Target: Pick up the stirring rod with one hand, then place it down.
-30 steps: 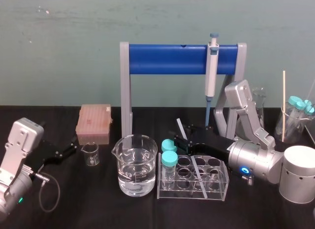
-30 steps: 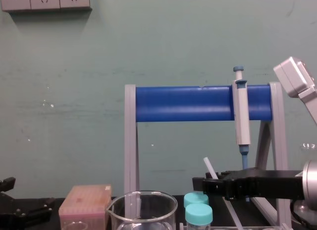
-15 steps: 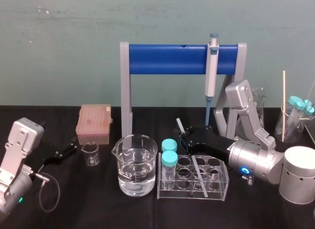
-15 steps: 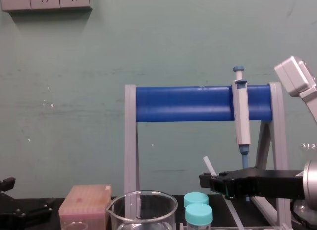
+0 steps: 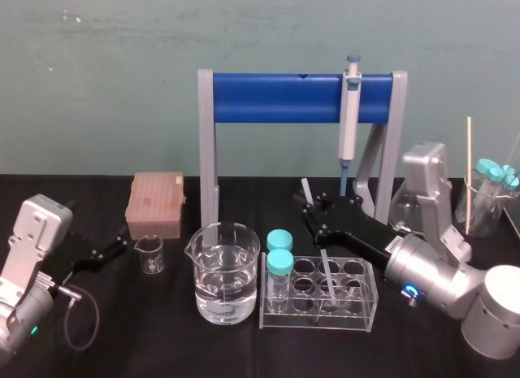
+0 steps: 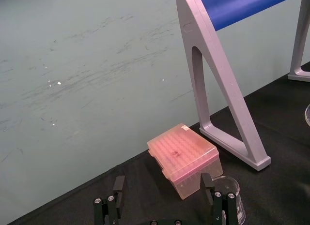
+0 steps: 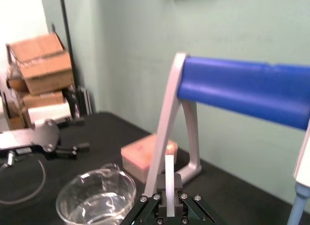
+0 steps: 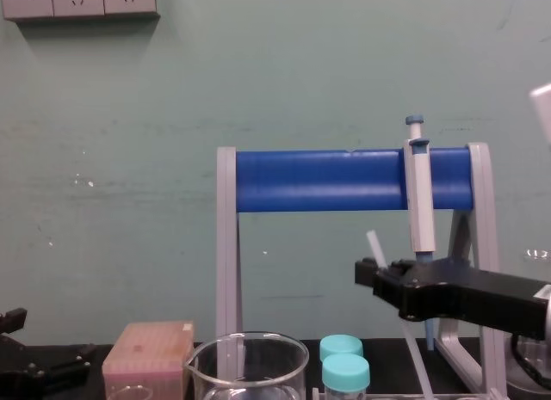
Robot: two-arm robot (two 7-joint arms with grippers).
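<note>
Translucent stirring rod (image 7: 169, 179), tilted, upper part pinched in right end effector (image 5: 317, 209)

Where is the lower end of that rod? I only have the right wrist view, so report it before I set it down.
Observer: The stirring rod slants down from the right gripper. In the head view its lower end sits over the clear tube rack. I can't tell whether it touches.
Operator: Tell me what's in that rack.
Observer: Two teal-capped tubes stand at the end nearest the beaker. I see no tubes in the other wells.
Operator: Report what's to the arm's right.
Observer: A glass of capped tubes and a thin wooden stick stand at the table's right edge.
</note>
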